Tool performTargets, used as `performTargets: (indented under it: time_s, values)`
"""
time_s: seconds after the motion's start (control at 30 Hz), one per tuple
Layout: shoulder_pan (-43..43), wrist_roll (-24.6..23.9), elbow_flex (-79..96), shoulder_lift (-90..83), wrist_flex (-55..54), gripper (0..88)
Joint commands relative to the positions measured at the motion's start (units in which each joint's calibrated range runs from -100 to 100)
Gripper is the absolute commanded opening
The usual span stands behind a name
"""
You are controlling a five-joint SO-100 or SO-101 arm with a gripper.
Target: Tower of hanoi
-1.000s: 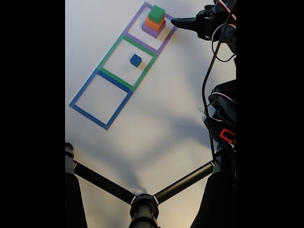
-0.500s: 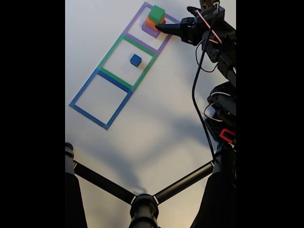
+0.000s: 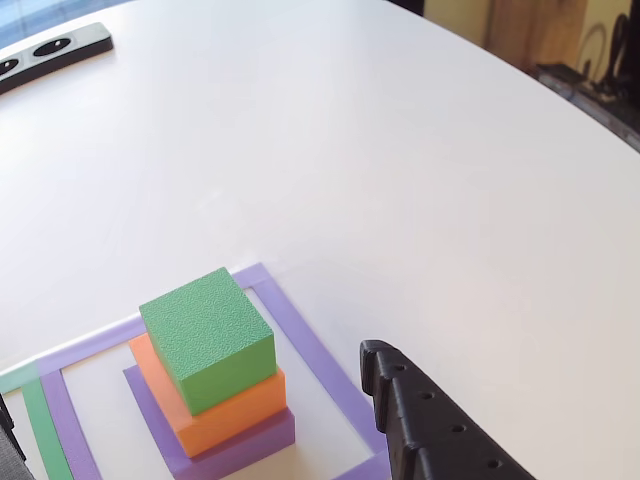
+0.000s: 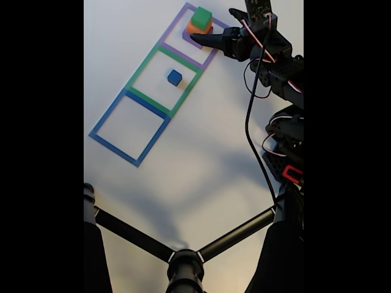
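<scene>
Right, your room to move: the white counter [image 4: 201,152] is bare across its middle and toward the near edge in the fixed view, where a black tripod-like stand [image 4: 183,259] cuts in. In the other view the counter's curved far edge runs along the top right, with open surface all the way from the stack to it, and a dark flat device [image 3: 55,50] sits at the far left corner.

Your tool [image 4: 214,27] is at the far right of the counter in the fixed view, one dark finger [image 4: 204,39] lying across the near right side of the purple square [image 4: 177,27], just beside the stack. Jaws look spread, with a second finger [image 4: 238,12] up behind, but you can't tell how wide. In the other view one perforated black finger [image 3: 420,420] enters from the bottom edge, cut off, apart from the blocks.

Purple square holds the stack: purple block [image 3: 235,445] at the bottom, orange block [image 3: 225,410] on it, green block [image 3: 210,340] on top. In the fixed view the purple block is mostly hidden by the finger.

Green square [image 4: 137,70] holds the small blue block [image 4: 175,77], alone, right of centre. Blue square [image 4: 101,125] has bare counter inside.
</scene>
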Motion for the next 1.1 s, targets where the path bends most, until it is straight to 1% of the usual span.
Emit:
performTargets:
  time_s: [0.0, 0.23, 0.47, 0.7, 1.07]
  values:
    - [0.6, 0.0, 0.2, 2.5, -7.4, 44.6]
    - [1.4, 0.0, -0.3, 10.2, -17.3, 44.5]
    - [0.1, 0.0, -1.2, 15.0, -21.1, 44.5]
    - [-1.2, 0.0, -2.0, 23.8, -32.4, 44.2]
    - [-1.0, 0.0, -6.7, 32.0, -35.5, 44.4]
